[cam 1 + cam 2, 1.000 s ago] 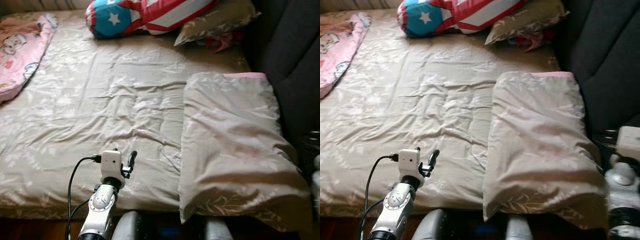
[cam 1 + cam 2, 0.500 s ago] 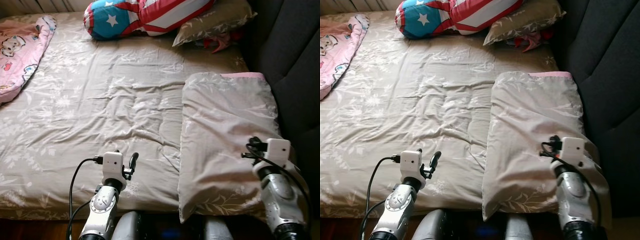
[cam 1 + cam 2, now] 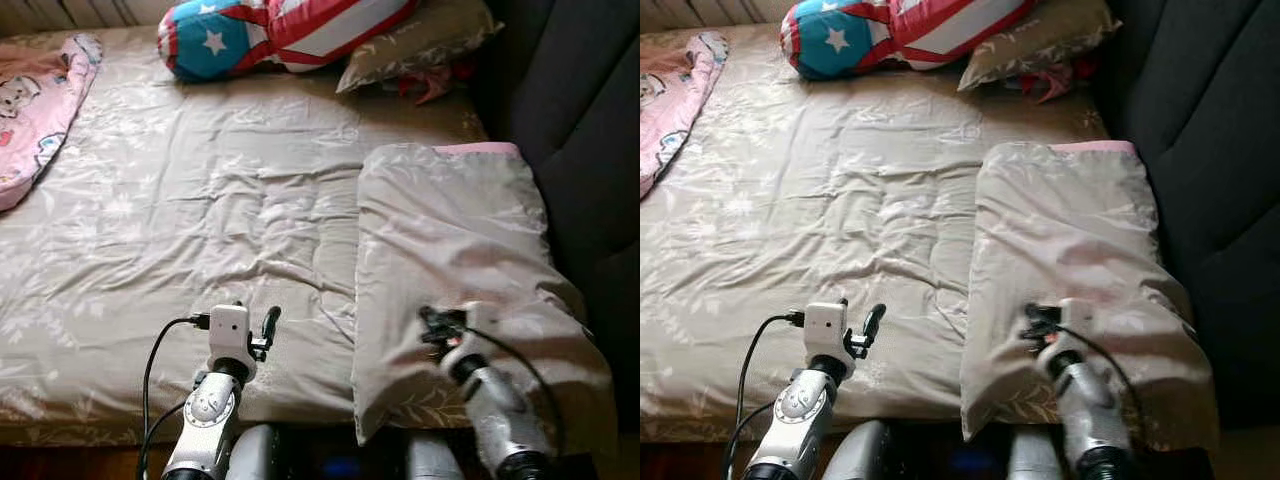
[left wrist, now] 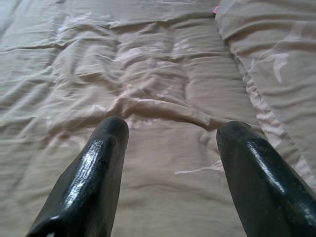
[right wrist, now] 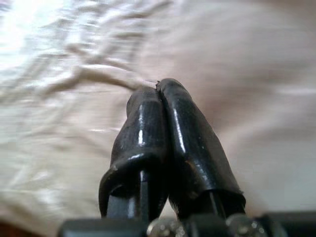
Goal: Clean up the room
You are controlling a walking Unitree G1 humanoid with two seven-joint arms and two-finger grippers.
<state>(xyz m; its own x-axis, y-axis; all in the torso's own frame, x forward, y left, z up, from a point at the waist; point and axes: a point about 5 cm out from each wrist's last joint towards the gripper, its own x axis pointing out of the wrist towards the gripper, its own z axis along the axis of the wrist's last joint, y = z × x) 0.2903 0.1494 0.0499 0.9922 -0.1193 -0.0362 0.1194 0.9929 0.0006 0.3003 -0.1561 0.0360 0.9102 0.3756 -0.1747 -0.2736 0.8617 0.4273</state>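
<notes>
Nearest the robot, the left end effector (image 3: 262,330) hovers over the front edge of the bed (image 3: 180,230), its fingers (image 4: 98,173) spread wide and empty above the creased sheet. The right end effector (image 3: 1032,325) sits over the near end of the pillow (image 3: 450,260), fingers (image 5: 163,128) pressed together with nothing visibly pinched between them; whether the tips touch the pillowcase cannot be told.

The pillow lies lengthwise along the right side of the bed, beside the dark headboard (image 3: 590,120), its front corner sagging over the mattress edge. It looks out of place, so straightening it seems to be the step in hand, and no grasp has been made yet.

Farther back the sheet is rumpled in the middle. A pink blanket (image 3: 35,100) is bunched at the far left, and at the far end lie a star-and-stripe cushion (image 3: 270,35), a second pillow (image 3: 425,45) and a scrap of red cloth (image 3: 430,85).

Judging by this, the tidying is at an early stage: the pillow, the blanket and the creases all remain to be dealt with.
</notes>
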